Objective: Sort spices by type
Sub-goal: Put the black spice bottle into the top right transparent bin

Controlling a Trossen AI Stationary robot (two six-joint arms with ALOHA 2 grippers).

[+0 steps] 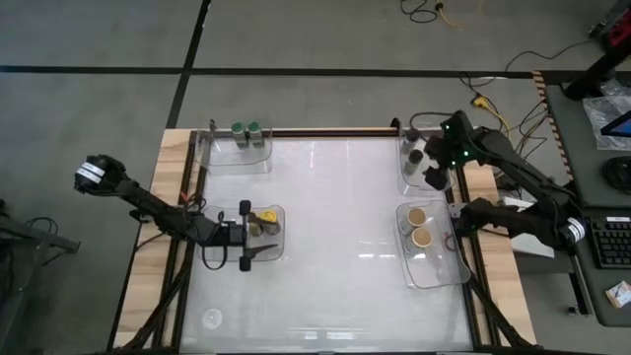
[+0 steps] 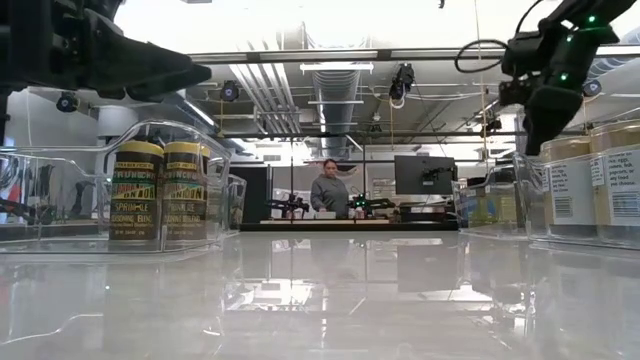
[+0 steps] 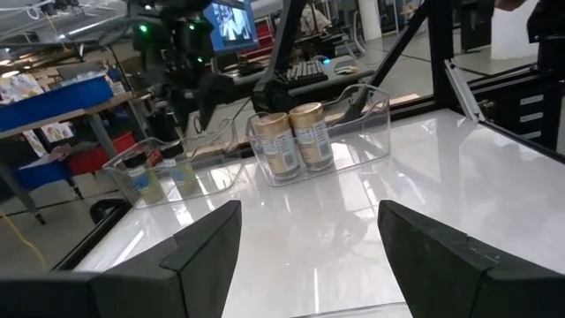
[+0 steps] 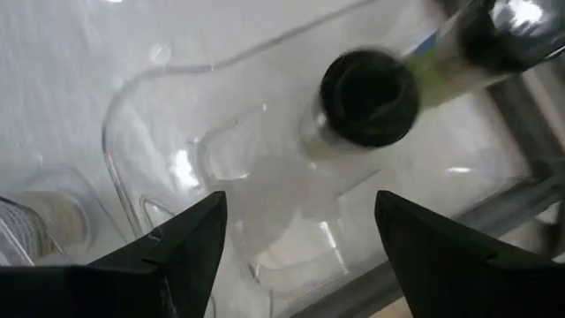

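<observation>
The spices stand in four clear trays. Two green-lidded jars (image 1: 246,130) are at the far left, yellow-lidded jars (image 1: 264,221) at mid left, black-lidded jars (image 1: 416,156) at the far right and two tan-lidded jars (image 1: 419,227) at mid right. My left gripper (image 1: 258,237) is level and open at the yellow jars' tray, with nothing between its fingers (image 3: 203,256). My right gripper (image 1: 434,174) hangs open above the far right tray, slanting down. A black-lidded jar (image 4: 369,97) stands below and beyond its fingers, untouched.
The middle of the white table (image 1: 335,227) lies bare between the trays. The tray walls (image 4: 159,97) rise around the jars. Wooden rails and a dark frame (image 1: 473,286) border the table. Beyond the far edge a person (image 2: 328,190) stands behind another table.
</observation>
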